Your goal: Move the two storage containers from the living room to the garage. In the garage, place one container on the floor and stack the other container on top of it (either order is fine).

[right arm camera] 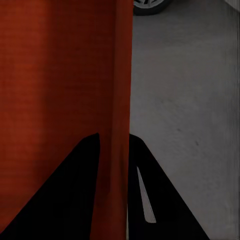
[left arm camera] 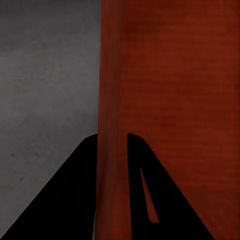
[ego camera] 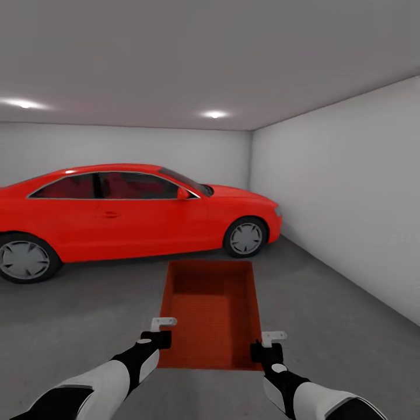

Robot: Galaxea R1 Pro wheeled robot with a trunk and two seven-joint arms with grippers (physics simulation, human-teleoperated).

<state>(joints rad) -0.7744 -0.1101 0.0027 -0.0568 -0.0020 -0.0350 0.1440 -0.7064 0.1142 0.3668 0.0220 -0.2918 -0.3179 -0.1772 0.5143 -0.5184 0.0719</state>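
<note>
The garage (ego camera: 326,175) has plain white walls, a grey ceiling with two round lights, and a dark grey floor (ego camera: 87,303) that spreads across the lower half of the head view. A red car (ego camera: 128,213) stands side-on along the back wall, its nose toward the right-hand wall and two wheels showing.

In front of the car, nearer the robot, is one orange-red storage container (ego camera: 211,315), open at the top with no lid, its long side running away from the camera. It is held up between the two arms, its near end level with the grippers; whether its bottom touches the floor cannot be told.

The left gripper (ego camera: 158,337) grips the container's left wall near the near corner. In the left wrist view, its dark jaws sit closed on either side of that thin wall (left arm camera: 111,150), with grey floor beyond. The right gripper (ego camera: 268,350) has the right wall in the same way: the right wrist view shows its jaws pinched on the wall's edge (right arm camera: 116,150), with a car wheel (right arm camera: 147,6) far ahead.
</note>
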